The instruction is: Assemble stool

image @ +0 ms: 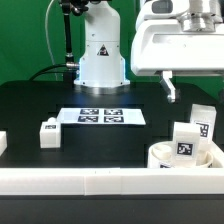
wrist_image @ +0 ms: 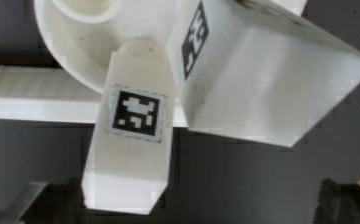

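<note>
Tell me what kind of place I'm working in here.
Probably a robotics lab bench: a black table in front of a green backdrop, the marker board fixed on it, and tagged white stool legs.

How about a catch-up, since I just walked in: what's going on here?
A robot arm is assembling a white stool. Its gripper hangs over the round seat at the exterior view's right, jaws open, holding nothing. Two tagged legs are at the seat; a third leg sits apart on the table, near the marker board.
</note>
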You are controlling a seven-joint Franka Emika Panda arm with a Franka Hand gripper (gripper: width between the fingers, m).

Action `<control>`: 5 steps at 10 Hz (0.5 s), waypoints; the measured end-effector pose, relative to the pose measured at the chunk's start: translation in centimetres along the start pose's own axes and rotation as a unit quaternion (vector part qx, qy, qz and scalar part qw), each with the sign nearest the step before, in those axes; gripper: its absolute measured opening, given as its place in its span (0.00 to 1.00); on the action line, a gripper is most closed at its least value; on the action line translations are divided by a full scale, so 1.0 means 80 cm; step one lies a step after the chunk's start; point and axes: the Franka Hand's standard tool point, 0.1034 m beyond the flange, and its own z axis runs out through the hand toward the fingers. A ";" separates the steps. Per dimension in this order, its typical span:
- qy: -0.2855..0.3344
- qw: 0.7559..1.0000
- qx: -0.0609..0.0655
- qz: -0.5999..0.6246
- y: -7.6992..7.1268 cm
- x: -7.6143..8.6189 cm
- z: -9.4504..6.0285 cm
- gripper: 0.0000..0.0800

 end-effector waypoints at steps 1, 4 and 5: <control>-0.001 1.000 0.000 0.000 0.000 0.000 0.000 0.81; -0.034 0.999 -0.001 0.038 0.001 -0.007 0.002 0.81; -0.096 0.994 0.002 0.047 -0.004 -0.014 0.002 0.81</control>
